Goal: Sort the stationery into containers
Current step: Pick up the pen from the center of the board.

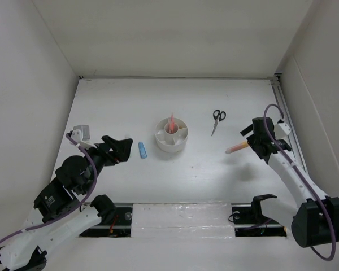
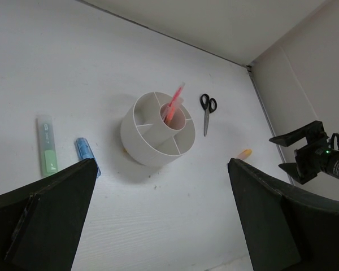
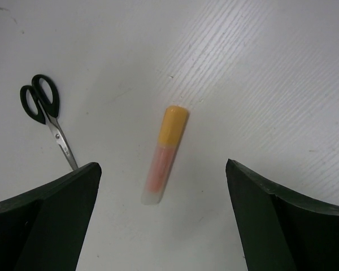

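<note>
The round white organizer (image 1: 171,135) stands mid-table with thin pink pens (image 1: 172,121) upright in its centre cup; it also shows in the left wrist view (image 2: 152,132). Black-handled scissors (image 1: 217,119) lie to its right. An orange-yellow marker (image 3: 165,155) lies flat on the table between and just ahead of my open, empty right gripper (image 3: 164,220), also seen from above (image 1: 250,140). A blue marker (image 1: 142,149) and a green marker (image 2: 46,145) lie left of the organizer, beside my open, empty left gripper (image 1: 124,149). A tiny tan bit (image 2: 126,151) peeks out at the organizer's base.
White walls close in the table on the left, back and right. A metal rail (image 1: 285,113) runs along the right edge. The scissors (image 3: 48,116) lie just left of the right gripper's left finger.
</note>
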Available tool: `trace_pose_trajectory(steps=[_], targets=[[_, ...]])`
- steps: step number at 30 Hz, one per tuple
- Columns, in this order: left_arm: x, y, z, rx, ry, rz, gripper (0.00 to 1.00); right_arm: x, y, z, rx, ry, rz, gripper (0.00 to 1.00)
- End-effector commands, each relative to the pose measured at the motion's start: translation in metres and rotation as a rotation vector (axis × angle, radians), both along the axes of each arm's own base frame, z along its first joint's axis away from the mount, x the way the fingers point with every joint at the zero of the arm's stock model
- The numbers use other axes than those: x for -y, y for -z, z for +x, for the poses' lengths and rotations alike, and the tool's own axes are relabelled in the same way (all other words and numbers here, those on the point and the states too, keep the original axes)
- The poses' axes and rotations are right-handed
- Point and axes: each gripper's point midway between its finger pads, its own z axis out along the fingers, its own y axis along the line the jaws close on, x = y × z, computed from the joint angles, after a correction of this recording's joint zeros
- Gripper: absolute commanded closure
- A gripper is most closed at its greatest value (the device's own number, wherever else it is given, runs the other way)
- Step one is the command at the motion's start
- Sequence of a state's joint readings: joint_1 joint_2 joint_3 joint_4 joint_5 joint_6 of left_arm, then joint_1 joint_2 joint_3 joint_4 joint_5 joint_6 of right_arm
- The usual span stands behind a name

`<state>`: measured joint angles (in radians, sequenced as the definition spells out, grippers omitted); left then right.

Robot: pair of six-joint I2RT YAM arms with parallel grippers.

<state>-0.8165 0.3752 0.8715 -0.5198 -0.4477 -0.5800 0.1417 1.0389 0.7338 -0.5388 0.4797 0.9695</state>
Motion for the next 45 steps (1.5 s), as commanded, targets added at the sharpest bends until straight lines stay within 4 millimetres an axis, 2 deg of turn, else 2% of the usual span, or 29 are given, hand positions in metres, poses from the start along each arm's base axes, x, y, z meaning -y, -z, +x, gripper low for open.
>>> trace_pose_trajectory(steps=[1,3,8,12,13,16,17,24,29,30,31,32,36,39,45], targets=[[0.004,-0.008,0.001,0.031,0.016,-0.016,0.00,-0.012,0.002,0.017,0.043,-0.047,0.051,0.03],[0.003,-0.010,0.000,0.039,0.016,-0.024,0.00,-0.015,0.009,0.020,0.029,-0.038,0.074,0.05],[0.000,-0.011,-0.004,0.056,0.026,-0.032,0.00,-0.024,0.015,0.029,0.043,-0.037,0.099,0.21],[-0.002,-0.015,-0.008,0.069,0.035,-0.047,0.00,-0.025,0.027,0.035,0.010,-0.028,0.109,0.33],[-0.001,-0.017,-0.008,0.075,0.035,-0.053,0.00,-0.025,0.036,0.037,-0.022,-0.026,0.105,0.34],[0.000,-0.017,-0.008,0.078,0.045,-0.045,0.00,-0.023,0.046,0.038,-0.089,-0.012,0.120,0.36],[0.000,-0.017,-0.008,0.078,0.045,-0.045,0.00,-0.025,0.055,0.037,-0.118,-0.010,0.132,0.38],[0.001,-0.018,-0.011,0.086,0.064,-0.045,0.00,-0.026,0.068,0.042,-0.153,0.000,0.133,0.38],[0.001,-0.022,-0.013,0.100,0.073,-0.060,0.00,-0.021,0.085,0.037,-0.223,0.014,0.131,0.43],[0.001,-0.022,-0.013,0.100,0.073,-0.060,0.00,-0.020,0.091,0.033,-0.252,0.016,0.128,0.49],[-0.001,-0.024,-0.015,0.107,0.073,-0.067,0.00,-0.020,0.088,0.037,-0.246,0.006,0.122,0.53],[-0.001,-0.024,-0.015,0.107,0.073,-0.067,0.00,-0.020,0.094,0.033,-0.273,0.008,0.119,0.54],[-0.002,-0.025,-0.016,0.114,0.073,-0.074,0.00,-0.018,0.091,0.037,-0.299,-0.016,0.123,0.54],[-0.004,-0.027,-0.018,0.122,0.073,-0.081,0.00,-0.018,0.098,0.033,-0.355,-0.036,0.126,0.51],[-0.004,-0.027,-0.018,0.122,0.073,-0.081,0.00,-0.016,0.100,0.032,-0.378,-0.059,0.132,0.54]])
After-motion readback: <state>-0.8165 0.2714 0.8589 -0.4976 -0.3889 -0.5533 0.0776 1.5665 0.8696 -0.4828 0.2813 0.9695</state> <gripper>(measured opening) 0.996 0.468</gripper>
